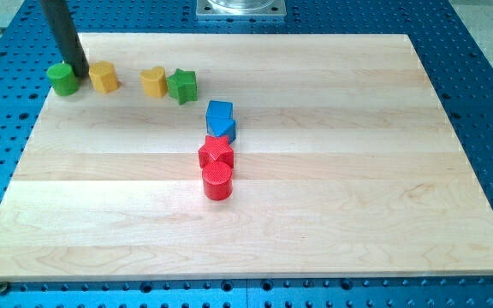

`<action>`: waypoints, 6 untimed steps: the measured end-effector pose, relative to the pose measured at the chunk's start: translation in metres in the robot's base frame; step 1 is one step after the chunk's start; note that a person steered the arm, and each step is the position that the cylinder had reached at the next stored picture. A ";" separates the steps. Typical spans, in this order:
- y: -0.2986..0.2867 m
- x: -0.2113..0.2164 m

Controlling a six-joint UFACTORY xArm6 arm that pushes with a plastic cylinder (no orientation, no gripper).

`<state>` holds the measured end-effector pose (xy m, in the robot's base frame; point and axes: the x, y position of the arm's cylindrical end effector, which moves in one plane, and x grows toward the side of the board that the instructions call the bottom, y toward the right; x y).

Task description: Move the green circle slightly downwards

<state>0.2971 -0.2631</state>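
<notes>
Green circle [62,79] sits near the top-left corner of the tabletop [315,222], close to its left edge. Just to its right, at the view's right side of the circle, stands my tip [80,72], touching or almost touching the block; exact contact cannot be told. Just beyond the tip lies a yellow block [103,76], rounded-hexagonal in look, so the tip stands squeezed between green and yellow.

No claw here at all, only a straight dark rod, so nothing to report as wide, narrow or holding.

To do the step well: probably best to bring the tip round to the top side of the green circle, centred on it, then press gently toward the view's bottom. A short stroke only, since the task asks for a slight shift. Off-centre contact would likely roll the circle sideways, toward the tabletop's edge or into the yellow block. Care needed while repositioning, too: little room between the two blocks, and a careless sweep could nudge the yellow one.

Below the circle, open wood, so nothing to block the path.

Pose: rod enters from the view's top-left, leaning slightly, upper part cut off by the frame, lower end down at the tabletop level beside the circle.
</notes>
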 end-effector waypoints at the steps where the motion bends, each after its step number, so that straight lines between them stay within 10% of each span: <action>1: -0.002 -0.018; 6: -0.042 -0.007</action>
